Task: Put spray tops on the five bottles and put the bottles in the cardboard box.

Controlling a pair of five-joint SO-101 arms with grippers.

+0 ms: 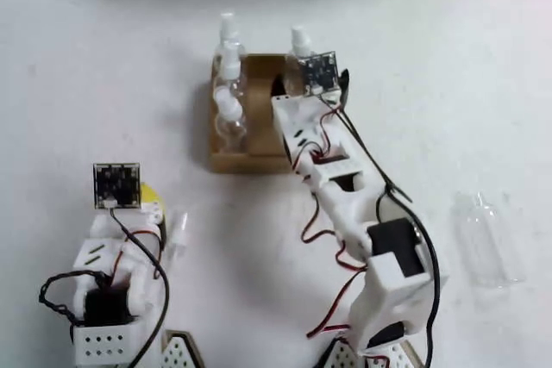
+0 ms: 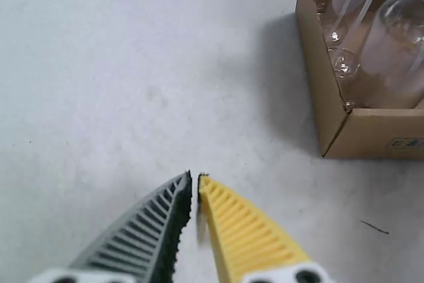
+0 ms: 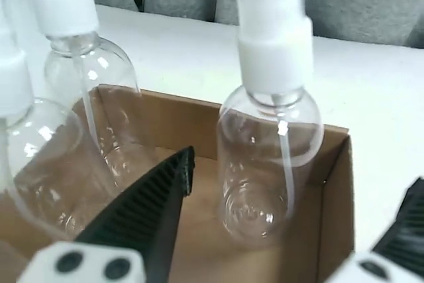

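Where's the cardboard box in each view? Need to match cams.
High view: cardboard box top centre of the table.
Left wrist view: its corner beyond the gripper tips, off to one side.
Right wrist view: its inner walls around the bottles.
Shared landmark: spray-topped bottles standing inside.

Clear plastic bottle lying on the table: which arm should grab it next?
Right, probably: the clear plastic bottle lies beside that arm, and the right gripper is open over the brown cardboard box. The left gripper, shut, is farther off.
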